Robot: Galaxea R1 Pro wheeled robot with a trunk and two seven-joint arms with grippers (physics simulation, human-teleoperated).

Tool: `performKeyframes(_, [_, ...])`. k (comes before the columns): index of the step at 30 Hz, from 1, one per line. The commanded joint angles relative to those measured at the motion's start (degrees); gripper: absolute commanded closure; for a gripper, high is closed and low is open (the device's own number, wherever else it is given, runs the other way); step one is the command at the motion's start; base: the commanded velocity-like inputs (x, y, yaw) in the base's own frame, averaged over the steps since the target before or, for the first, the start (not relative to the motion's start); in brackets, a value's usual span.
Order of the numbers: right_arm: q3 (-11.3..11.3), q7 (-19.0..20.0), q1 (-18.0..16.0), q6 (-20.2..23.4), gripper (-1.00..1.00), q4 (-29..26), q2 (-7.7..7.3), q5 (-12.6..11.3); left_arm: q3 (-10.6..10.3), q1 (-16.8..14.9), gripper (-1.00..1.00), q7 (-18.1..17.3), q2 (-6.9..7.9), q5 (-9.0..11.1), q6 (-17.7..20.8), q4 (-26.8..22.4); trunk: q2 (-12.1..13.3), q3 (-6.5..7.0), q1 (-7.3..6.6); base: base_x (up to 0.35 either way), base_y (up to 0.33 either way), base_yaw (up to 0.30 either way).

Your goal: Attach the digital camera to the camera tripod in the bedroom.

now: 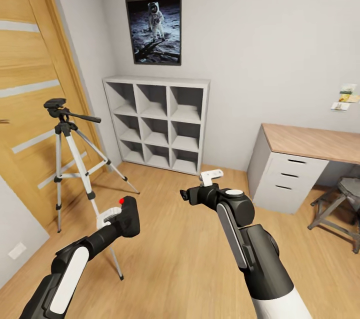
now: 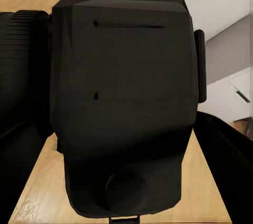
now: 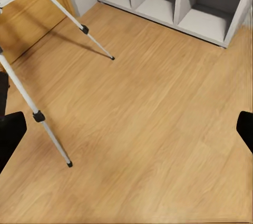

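The left gripper pinches the digital camera, carried low at five o'clock of the camera tripod by the door. Lifting it could knock the pan handle or a leg. The left wrist view adds the camera's side; the right gripper hangs spread over bare floor.

Both arms run matte black with glossy white inlay panels; the left arm carries a long white oval strip; the right arm shows a grey side stripe, a white round cap, a white lower sleeve; white wrist brackets on each.
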Motion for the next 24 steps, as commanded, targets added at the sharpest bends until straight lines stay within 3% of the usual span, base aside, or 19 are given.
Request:
performKeyframes(1, [-0.01,-0.04,-0.07,0.25,-1.00,-0.02,0.02,-0.19,0.07,-0.03,1.00,0.01,-0.02,0.29,0.33,-0.06,0.33,0.09,-0.20,0.000,0.000,-0.266])
performKeyframes(14, [0.03,-0.04,-0.07,0.25,-1.00,-0.02,0.04,-0.19,-0.17,-0.03,1.00,0.49,-0.13,0.15,0.17,-0.52,5.55,2.43,-3.06,0.000,0.000,-0.267])
performKeyframes(18, [0.02,0.00,-0.03,0.25,-1.00,-0.02,0.02,-0.24,-0.79,0.04,1.00,0.20,0.13,0.19,1.57,-4.55,7.15,3.14,-3.94,0.000,0.000,-0.124])
performKeyframes(20, [-0.02,0.07,-0.01,0.25,-1.00,-0.02,0.02,-0.37,-1.51,0.25,1.00,-0.03,0.46,0.20,4.23,-7.41,7.95,3.50,-4.38,0.000,0.000,-0.074])
performKeyframes(21, [-0.08,0.19,0.00,0.25,-1.00,-0.01,0.02,-0.49,-2.37,0.46,1.00,-1.17,0.85,0.17,9.47,-9.73,8.35,3.68,-4.60,0.000,0.000,-0.034])
performKeyframes(24, [-0.08,0.28,0.04,0.25,-1.00,0.13,0.02,-0.53,-2.45,0.79,1.00,-3.57,1.29,0.02,12.55,-10.91,9.56,4.22,-5.26,0.000,0.000,-0.022])
